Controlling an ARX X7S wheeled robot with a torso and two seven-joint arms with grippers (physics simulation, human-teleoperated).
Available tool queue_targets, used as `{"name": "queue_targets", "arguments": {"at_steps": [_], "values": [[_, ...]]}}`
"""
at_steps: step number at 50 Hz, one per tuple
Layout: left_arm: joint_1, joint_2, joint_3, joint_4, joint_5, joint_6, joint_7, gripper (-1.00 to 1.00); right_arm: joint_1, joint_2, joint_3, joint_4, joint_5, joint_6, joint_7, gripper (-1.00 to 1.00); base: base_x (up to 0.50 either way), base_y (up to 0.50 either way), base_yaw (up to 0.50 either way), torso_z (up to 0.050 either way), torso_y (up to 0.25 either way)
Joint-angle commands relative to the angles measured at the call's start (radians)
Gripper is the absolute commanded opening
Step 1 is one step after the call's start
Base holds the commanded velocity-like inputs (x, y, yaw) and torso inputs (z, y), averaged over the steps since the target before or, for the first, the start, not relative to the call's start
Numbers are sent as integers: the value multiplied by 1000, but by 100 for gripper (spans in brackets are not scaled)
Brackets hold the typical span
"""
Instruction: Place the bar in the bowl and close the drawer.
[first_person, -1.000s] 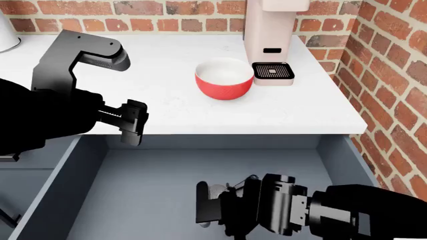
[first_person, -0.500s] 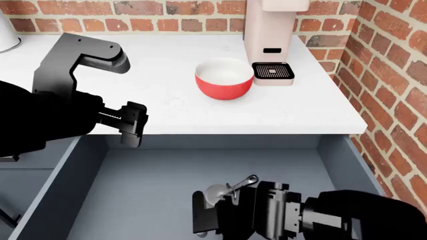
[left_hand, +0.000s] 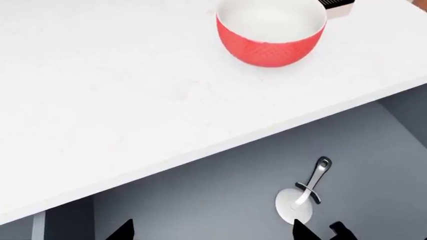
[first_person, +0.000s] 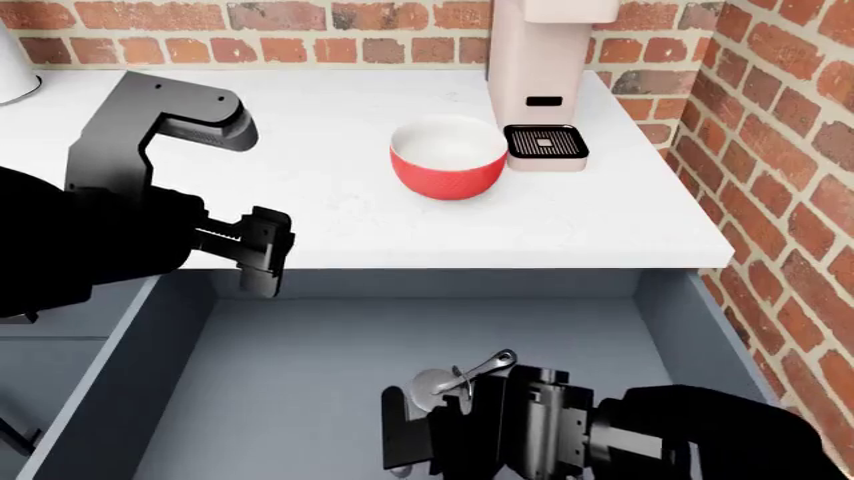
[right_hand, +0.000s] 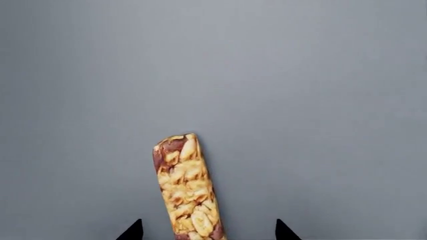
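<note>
The right gripper (right_hand: 207, 231), jaws spread wide, hung over the bar (right_hand: 186, 187) lying flat on the drawer (first_person: 280, 370) floor; the bar's long axis ran between the fingertips, out from the claw; the left gripper (first_person: 263, 252) waited farther off, its opening unclear.

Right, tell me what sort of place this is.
Most likely a kitchen: a white counter against a brick wall, a coffee machine beside a bowl, and an open drawer with a utensil.
</note>
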Motion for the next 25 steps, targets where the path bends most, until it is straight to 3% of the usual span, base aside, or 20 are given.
{"name": "queue_targets", "arguments": {"at_steps": [1,5,6,25], "values": [[1,-3,5,2,5,4,8,100,-51,-21,-9,38,-18,-24,7,100,0,0,0,0,0],[-1,-3,7,2,5,5,9,100,-54,-23,-10,42,-19,-24,4,100,0,0,0,0,0],[0,-4,8,2,5,6,9,100,-54,-23,-6,43,-17,-24,6,-100,0,0,0,0,0],[2,-6,19,3,9,14,17,100,-52,-11,0,31,-32,-20,43,-100,0,0,0,0,0]]}}
